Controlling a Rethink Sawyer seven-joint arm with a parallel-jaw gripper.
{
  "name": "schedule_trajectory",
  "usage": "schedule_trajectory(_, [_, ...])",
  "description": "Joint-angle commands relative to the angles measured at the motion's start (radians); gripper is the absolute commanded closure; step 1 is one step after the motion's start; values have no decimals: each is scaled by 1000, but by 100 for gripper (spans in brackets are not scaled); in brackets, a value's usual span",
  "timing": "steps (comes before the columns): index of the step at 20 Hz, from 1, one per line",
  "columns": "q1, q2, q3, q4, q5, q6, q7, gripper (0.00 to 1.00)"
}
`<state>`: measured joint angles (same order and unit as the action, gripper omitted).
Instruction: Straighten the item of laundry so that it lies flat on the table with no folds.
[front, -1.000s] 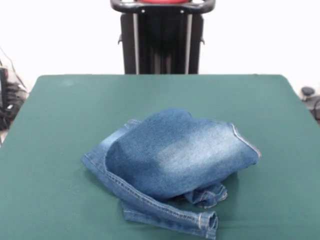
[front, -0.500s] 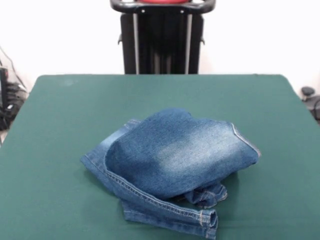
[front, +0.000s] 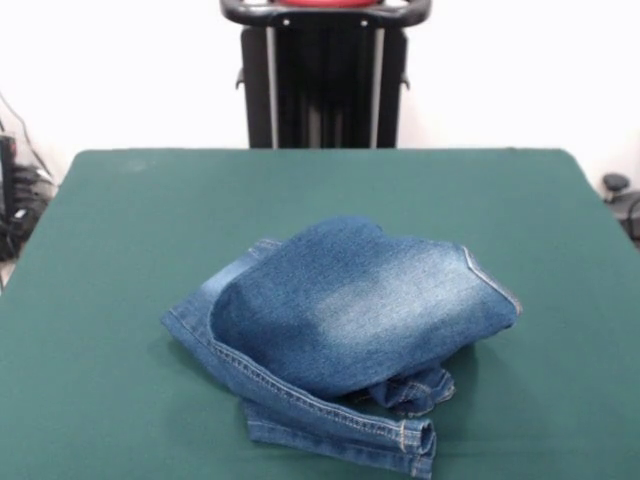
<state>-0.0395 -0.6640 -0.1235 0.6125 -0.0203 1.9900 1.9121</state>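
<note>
We saw no gripper in view, so we could not tell its state, while the jeans (front: 345, 325) lay bunched and folded mid-table (front: 120, 200); we judged the denim soft yet weighty, best pinched at the hemmed edge (front: 420, 435).

Only the robot's black pedestal (front: 325, 75) shows; arm and gripper are out of sight.

No readable text, label, brand, number or sign shows anywhere.

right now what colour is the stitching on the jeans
Orange-tan, along the seams and hems of the blue jeans; the front view shows it.
</note>
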Motion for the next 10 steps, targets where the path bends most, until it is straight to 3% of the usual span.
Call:
schedule_trajectory(1, [53, -18, 9, 312, 20, -136, 187, 0])
schedule_trajectory(10, [43, 7, 29, 321, 6, -207, 155, 0])
